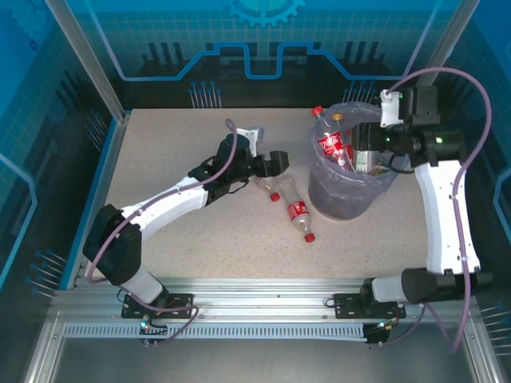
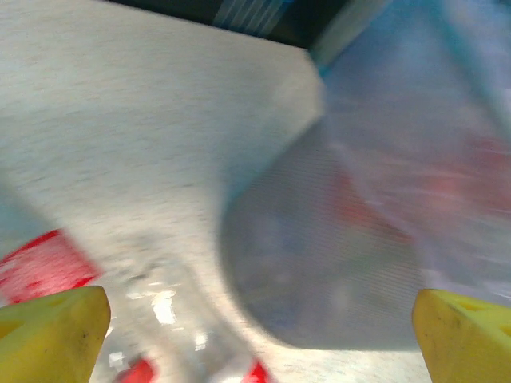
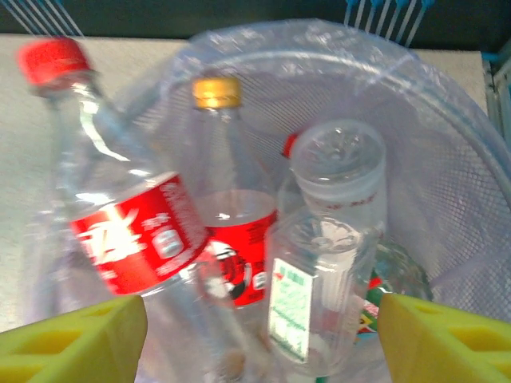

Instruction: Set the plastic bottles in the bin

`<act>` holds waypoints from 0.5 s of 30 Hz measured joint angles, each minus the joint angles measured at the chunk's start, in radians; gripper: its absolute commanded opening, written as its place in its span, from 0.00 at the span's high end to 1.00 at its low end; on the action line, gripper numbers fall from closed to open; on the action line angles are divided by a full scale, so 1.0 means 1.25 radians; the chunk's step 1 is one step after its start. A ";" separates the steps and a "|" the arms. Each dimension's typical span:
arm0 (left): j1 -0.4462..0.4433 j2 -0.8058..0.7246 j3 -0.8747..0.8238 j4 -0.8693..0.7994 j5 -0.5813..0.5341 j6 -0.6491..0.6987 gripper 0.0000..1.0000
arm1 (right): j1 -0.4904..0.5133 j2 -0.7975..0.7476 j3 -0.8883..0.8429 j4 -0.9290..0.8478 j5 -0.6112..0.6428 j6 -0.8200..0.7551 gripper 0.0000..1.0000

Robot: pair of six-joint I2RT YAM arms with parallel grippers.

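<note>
The bin stands right of the table's middle, lined with a thin bag and holding several plastic bottles. One red-capped bottle leans out over its left rim. Two red-capped bottles lie on the table left of the bin, one just below my left gripper and one nearer the front. My left gripper is open and nothing is between its fingers; the view is blurred, with the bin's wall ahead. My right gripper hangs open over the bin's mouth, above a clear bottle and red-labelled bottles.
The right arm curves up the right side to the bin. The left arm stretches across the table's left half. Blue walls close in the back and both sides. Open tabletop lies behind and in front of the left arm.
</note>
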State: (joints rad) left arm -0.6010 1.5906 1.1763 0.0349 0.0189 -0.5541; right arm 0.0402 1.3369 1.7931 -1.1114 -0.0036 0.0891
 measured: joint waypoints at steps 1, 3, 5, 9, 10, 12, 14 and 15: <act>0.015 0.005 -0.006 -0.019 -0.015 -0.021 0.02 | 0.000 -0.025 -0.005 0.009 -0.015 0.002 0.23; 0.036 0.021 -0.012 -0.040 -0.037 -0.055 0.01 | 0.000 -0.070 -0.013 0.026 -0.044 0.007 0.21; 0.045 0.049 -0.012 -0.053 -0.055 -0.084 0.01 | 0.000 -0.110 -0.022 0.039 -0.067 0.012 0.19; 0.046 0.125 -0.011 -0.069 -0.069 -0.132 0.01 | 0.000 -0.168 -0.060 0.053 -0.097 0.019 0.15; 0.045 0.150 -0.008 -0.072 -0.069 -0.144 0.01 | 0.000 -0.176 -0.070 0.054 -0.103 0.021 0.15; 0.045 0.195 0.001 -0.080 -0.069 -0.155 0.01 | 0.000 -0.183 -0.085 0.056 -0.110 0.021 0.15; 0.045 0.237 0.015 -0.090 -0.074 -0.166 0.01 | 0.000 -0.183 -0.096 0.058 -0.112 0.021 0.15; 0.045 0.251 0.019 -0.090 -0.076 -0.171 0.01 | 0.000 -0.183 -0.102 0.059 -0.112 0.021 0.15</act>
State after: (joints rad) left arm -0.5442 1.9049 1.1995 -0.0776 -0.0757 -0.7673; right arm 0.0402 1.1076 1.6653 -1.0382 -0.1432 0.1150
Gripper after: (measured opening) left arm 0.991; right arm 0.852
